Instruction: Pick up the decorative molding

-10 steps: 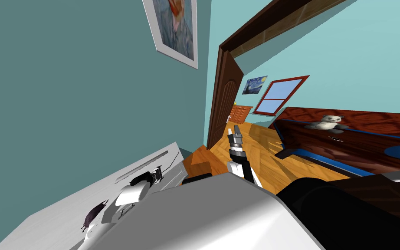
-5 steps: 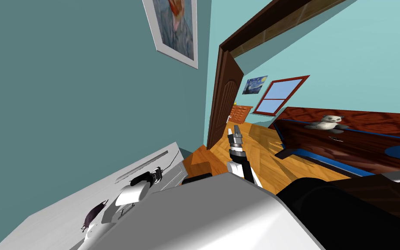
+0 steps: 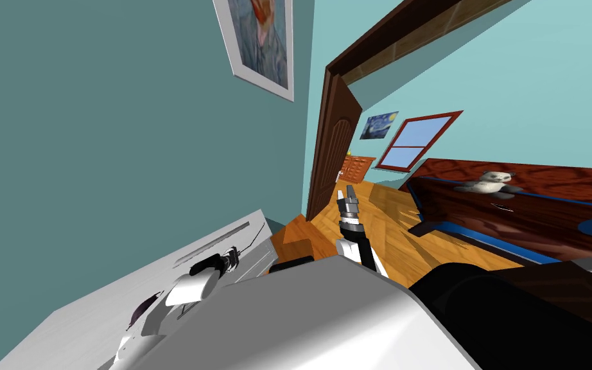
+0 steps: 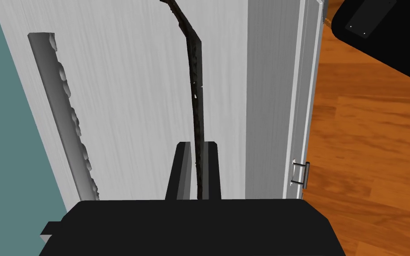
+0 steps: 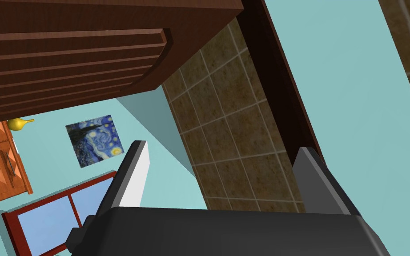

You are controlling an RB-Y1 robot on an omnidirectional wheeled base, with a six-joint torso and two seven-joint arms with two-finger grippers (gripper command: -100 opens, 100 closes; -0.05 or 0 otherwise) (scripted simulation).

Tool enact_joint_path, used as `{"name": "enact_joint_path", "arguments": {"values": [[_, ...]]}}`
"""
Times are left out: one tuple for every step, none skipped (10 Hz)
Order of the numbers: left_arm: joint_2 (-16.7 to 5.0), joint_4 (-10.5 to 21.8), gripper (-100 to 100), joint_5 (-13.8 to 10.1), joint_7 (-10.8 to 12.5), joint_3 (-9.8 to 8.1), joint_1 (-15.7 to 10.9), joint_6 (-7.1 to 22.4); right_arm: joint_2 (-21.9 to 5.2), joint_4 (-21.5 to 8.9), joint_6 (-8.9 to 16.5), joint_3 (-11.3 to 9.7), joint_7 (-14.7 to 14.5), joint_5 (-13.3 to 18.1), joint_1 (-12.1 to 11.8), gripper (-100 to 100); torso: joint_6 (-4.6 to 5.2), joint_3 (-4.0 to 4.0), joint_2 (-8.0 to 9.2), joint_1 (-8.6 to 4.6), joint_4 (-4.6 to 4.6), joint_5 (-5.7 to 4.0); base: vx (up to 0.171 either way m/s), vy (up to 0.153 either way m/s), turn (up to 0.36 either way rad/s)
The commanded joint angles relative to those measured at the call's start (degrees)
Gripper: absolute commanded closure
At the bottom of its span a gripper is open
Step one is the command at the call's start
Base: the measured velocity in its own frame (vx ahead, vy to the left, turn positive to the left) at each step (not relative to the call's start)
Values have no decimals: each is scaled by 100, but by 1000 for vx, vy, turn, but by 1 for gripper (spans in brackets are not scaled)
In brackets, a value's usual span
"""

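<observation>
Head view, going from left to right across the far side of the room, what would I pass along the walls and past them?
Framed portrait → dark brown door → starry night picture → red-framed window → plush toy.

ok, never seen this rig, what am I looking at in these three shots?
It is a two-armed robot. The wide shot is from its head camera; the other two each look along one hand. The left pincer is shut on a thin black strip at a white cabinet top; I can't tell if the strip is lifted. A grey ridged strip lies there by the teal wall, untouched. The right pincer is open and empty.
</observation>
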State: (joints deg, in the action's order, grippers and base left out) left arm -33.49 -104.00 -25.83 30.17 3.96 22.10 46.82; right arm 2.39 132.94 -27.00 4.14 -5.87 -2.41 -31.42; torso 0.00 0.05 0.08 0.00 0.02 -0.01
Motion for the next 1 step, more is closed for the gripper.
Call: {"name": "enact_joint_path", "arguments": {"values": [[0, 0, 0, 0, 0, 0, 0, 0, 0, 0, 0, 0, 0, 0, 0, 0, 0, 0, 0, 0, 0, 0, 0, 0, 0]]}}
